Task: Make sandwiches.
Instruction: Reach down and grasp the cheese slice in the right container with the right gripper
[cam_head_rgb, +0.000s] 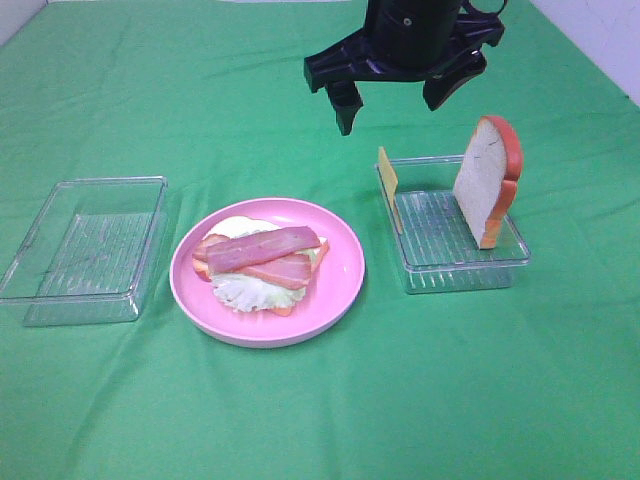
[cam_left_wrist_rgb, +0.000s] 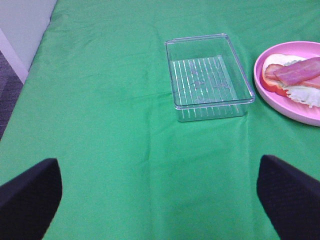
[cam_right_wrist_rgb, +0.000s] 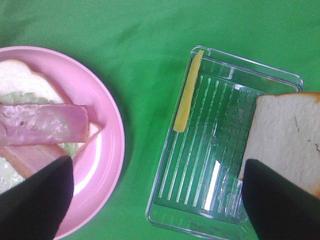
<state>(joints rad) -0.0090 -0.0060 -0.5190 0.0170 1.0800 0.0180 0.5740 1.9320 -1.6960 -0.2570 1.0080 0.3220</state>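
Note:
A partly built sandwich (cam_head_rgb: 262, 258) lies on the pink plate (cam_head_rgb: 345, 270): white bread, pale lettuce and two bacon strips (cam_right_wrist_rgb: 45, 124) on top. In the right clear tray (cam_head_rgb: 505, 262), a yellow cheese slice (cam_head_rgb: 388, 180) leans on the left wall and a bread slice (cam_head_rgb: 487, 180) stands upright. My right gripper (cam_head_rgb: 392, 100) hovers open and empty above and behind this tray. The right wrist view shows the tray's left edge between the gripper's fingers. Off to the left, my left gripper (cam_left_wrist_rgb: 159, 210) is open and empty above bare cloth.
An empty clear tray (cam_head_rgb: 85, 245) sits left of the plate, also seen as the empty tray (cam_left_wrist_rgb: 207, 75) in the left wrist view beside the plate (cam_left_wrist_rgb: 290, 107). Green cloth covers the table. The table's left edge and the floor show in the left wrist view.

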